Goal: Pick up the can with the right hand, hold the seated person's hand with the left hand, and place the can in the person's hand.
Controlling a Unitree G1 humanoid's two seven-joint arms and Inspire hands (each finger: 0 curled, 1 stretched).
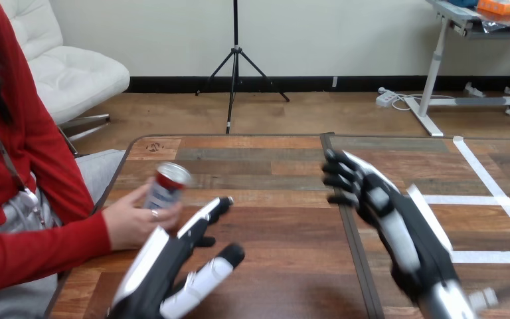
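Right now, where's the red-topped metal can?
At the head view's left, the red-topped metal can sits in the person's hand, just beside the robot's open left hand.

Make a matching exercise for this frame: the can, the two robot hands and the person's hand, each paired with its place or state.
Things:
1. can
2. left hand
3. right hand
4. person's hand

Places or states:
A. holds nothing, raised over the table, apart from the can
B. wrapped round the can
C. fingers straight, close beside the person's hand
D. in the person's grip at the view's left

Pairs: 1-D, 2-C, 3-A, 4-B
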